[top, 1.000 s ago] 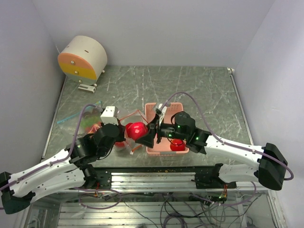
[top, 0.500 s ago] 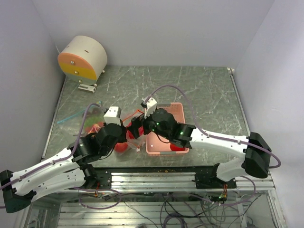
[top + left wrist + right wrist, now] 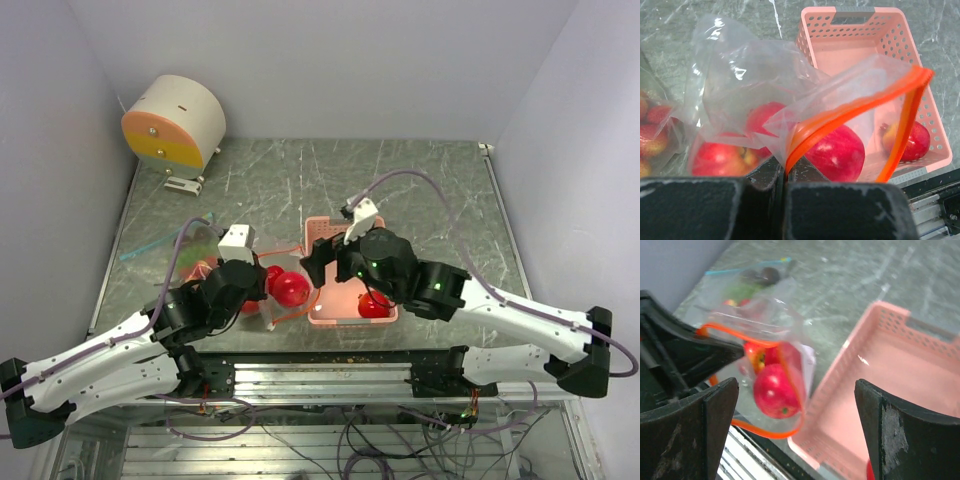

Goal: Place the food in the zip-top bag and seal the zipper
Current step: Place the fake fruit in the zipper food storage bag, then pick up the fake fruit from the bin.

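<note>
Tabletop seen from above, with a close view from each wrist. At the upper left of the overhead frame, a cream drum-shaped device with an orange and yellow face stands at the back corner of the grey marbled table. Below it, near the table's left edge, lies a second clear bag with a blue zipper strip. It holds green and red toy foods.

Just right of that, the left gripper is clamped shut, pinching the rim of the zip-top bag at its orange zipper. The zipper forms a wide loop, so the mouth gapes toward the right of the frame. A large red apple sits just inside the mouth. Two more red apples lie deeper in the bag, toward the left.

Centre frame, the right gripper hangs above the place where the bag's mouth meets the tray. Its fingers are spread wide and it holds nothing.

Right of centre sits a pink perforated tray, just beside the bag's mouth. I cannot tell whether they touch. One last red apple rests in the tray near its lower edge.
</note>
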Motion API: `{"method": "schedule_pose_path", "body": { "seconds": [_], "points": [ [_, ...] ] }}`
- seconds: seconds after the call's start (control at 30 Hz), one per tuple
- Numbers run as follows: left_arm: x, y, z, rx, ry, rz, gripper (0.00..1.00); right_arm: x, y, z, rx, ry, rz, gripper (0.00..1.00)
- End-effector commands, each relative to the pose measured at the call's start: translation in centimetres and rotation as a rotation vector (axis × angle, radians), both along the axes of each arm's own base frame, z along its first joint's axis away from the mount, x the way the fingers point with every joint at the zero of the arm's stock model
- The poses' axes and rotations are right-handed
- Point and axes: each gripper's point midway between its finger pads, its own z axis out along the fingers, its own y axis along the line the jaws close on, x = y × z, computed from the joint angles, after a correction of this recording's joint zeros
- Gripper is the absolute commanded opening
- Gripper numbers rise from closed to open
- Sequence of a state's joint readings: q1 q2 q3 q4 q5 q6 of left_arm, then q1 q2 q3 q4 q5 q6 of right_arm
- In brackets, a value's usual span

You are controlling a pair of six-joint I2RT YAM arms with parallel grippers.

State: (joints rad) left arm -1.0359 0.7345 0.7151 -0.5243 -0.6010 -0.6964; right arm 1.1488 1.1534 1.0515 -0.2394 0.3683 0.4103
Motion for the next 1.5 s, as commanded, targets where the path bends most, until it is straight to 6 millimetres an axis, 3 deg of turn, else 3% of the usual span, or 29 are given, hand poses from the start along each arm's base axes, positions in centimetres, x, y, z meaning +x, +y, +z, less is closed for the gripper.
{"method": "schedule_pose_path", "body": {
  "seconds": [0.0,0.13,0.3,0.37,0.77,0.93,1.1,1.2,1.33,1.47],
  "points": [
    [0.3,0.1,1.3,-0.038,-0.034,0.015,0.07,-0.4,-6.4,-5.5,-0.21,0.161,-0.234,1.0],
    [0.3,-0.2,1.4,-0.04,-0.033,0.004,0.07,-1.9,-10.5,-11.8,-0.356,0.315,-0.362,0.99],
    [0.3,-0.2,1.3,-0.039,-0.033,-0.001,0.07,-3.2,-13.3,-16.7,-0.45,0.483,-0.417,0.99],
    [0.2,-0.1,1.2,-0.044,-0.036,0.001,0.07,-3.3,-13.9,-17.7,-0.463,0.513,-0.428,0.99],
    [0.0,1.2,0.7,-0.028,-0.041,0.031,0.07,-2.2,-13.1,-22.8,-0.553,0.591,-0.384,0.98],
    [-0.1,1.6,0.7,-0.032,-0.044,0.039,0.07,-1.7,-13.0,-23.8,-0.58,0.59,-0.391,0.88],
    [-0.1,1.9,0.8,-0.03,-0.044,0.046,0.07,-0.5,-12.3,-22.0,-0.542,0.536,-0.402,0.53],
    [-0.2,1.8,0.8,-0.03,-0.043,0.045,0.07,0.6,-11.4,-18.9,-0.46,0.467,-0.383,0.47],
    [-0.2,1.7,0.8,-0.032,-0.04,0.04,0.07,1.4,-9.3,-12.6,-0.277,0.342,-0.28,0.47],
    [-0.1,1.4,0.8,-0.036,-0.036,0.035,0.07,-1.0,-5.3,-5.3,-0.034,0.225,0.035,0.47]
  ]
}}
